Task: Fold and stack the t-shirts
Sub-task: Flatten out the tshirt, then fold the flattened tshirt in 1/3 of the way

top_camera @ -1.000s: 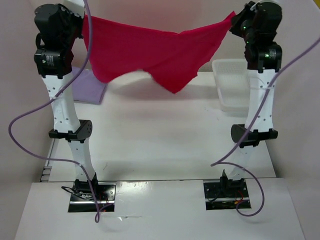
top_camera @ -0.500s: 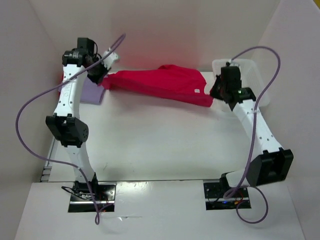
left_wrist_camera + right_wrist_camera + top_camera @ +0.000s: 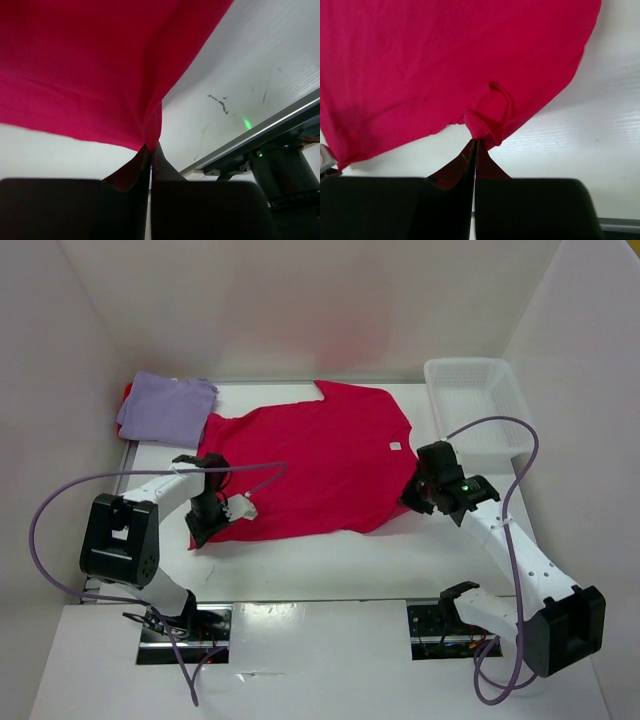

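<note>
Soft pinkish-red t-shirt (image 3: 320, 465) lies spread flat at the middle of the smooth white table (image 3: 330, 560). Its small white tag (image 3: 395, 447) is too small to read. The left gripper (image 3: 150, 155) and right gripper (image 3: 475, 150) each pinch its near hem. A folded lavender t-shirt (image 3: 165, 408) sits far left, a white plastic bin (image 3: 432, 390) far right.

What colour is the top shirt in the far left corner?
Lavender, the shirt; top view shows it best.

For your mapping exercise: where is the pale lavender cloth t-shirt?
Top view: the pale lavender cloth t-shirt lies at the far-left corner, beside the spread crimson cloth t-shirt.
</note>
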Robot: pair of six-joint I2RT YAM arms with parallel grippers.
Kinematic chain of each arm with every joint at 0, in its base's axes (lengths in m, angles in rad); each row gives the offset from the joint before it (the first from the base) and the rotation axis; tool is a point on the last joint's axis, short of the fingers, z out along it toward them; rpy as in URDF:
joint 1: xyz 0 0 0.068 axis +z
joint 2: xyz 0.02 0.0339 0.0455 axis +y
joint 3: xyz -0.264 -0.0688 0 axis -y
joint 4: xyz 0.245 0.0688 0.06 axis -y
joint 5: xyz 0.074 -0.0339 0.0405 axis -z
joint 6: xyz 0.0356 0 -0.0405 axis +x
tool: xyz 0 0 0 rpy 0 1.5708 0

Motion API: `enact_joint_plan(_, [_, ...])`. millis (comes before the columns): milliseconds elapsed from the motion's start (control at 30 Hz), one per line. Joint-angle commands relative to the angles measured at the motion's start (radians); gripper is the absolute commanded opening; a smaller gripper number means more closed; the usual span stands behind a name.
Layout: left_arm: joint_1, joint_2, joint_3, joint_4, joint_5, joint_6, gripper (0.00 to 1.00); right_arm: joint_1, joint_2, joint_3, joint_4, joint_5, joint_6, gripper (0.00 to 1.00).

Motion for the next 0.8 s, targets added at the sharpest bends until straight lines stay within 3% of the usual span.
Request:
enact_joint_plan(0, [-0.016, -0.052, -0.014, 0.045, -0.006, -0.071, 0.0, 0.004, -0.006, -0.011, -0.008, -0.001, 0.083, 0.0])
enact_joint_plan(200, [0.037, -0.091, -0.024, 0.075, -0.041, -0.118, 0.0, -0.028, -0.063, -0.011, 0.001, 0.066, 0.086, 0.0])
enact_joint_plan(333, [0.105, -0.008, 0.094, 0.135, -0.043, -0.169, 0.0, -0.111, 0.038, 0.056, 0.104, 0.075, -0.035, 0.0])
enact_joint_plan(467, [0.14, 0.087, 0.231, 0.164, -0.043, -0.229, 0.0, -0.154, 0.235, 0.157, 0.269, 0.06, -0.135, 0.0])
enact_joint_plan(767, [0.15, 0.23, 0.371, 0.232, -0.131, -0.272, 0.0, -0.175, 0.604, 0.41, 0.386, 0.095, -0.288, 0.0])
